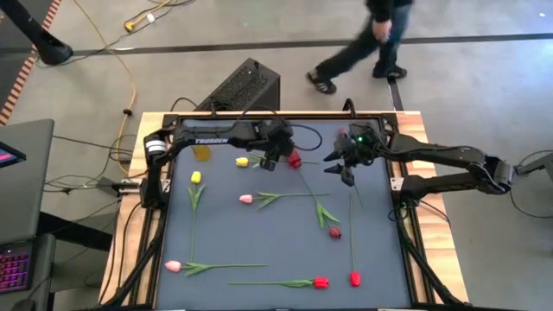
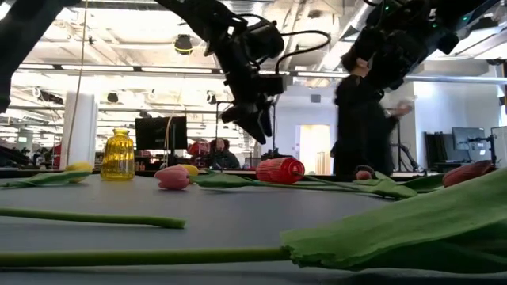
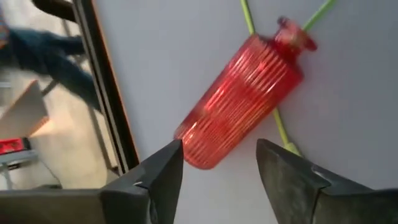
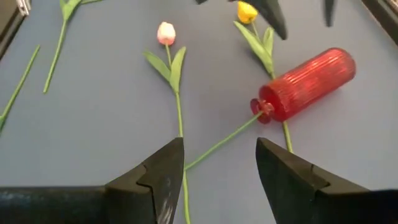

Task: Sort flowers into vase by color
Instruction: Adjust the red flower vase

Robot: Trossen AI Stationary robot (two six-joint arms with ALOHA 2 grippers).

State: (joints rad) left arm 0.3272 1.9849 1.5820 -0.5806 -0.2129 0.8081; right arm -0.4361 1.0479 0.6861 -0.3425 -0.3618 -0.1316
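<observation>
A red ribbed vase (image 1: pixel 294 160) lies on its side on the grey mat at the far middle. It rests across the stem of a yellow flower (image 1: pixel 242 161). A second stem (image 4: pixel 217 143) reaches its mouth. My left gripper (image 3: pixel 219 163) hovers open just above the vase's base end without touching it; in the low view it (image 2: pixel 260 127) hangs clear of the vase (image 2: pixel 280 169). My right gripper (image 4: pixel 219 163) is open in the air right of the vase. A yellow vase (image 1: pixel 201 153) stands upright at the far left. Pink (image 1: pixel 246 199), red (image 1: pixel 321 282) and maroon (image 1: pixel 335 231) flowers lie flat on the mat.
More flowers lie near the front: pink (image 1: pixel 173 266), red (image 1: pixel 354 278), and a yellow one (image 1: pixel 196 177) at the left. Black frame rails (image 1: pixel 160 216) edge the mat. A black box (image 1: pixel 246 86) and a walking person (image 1: pixel 363 47) are beyond the far edge.
</observation>
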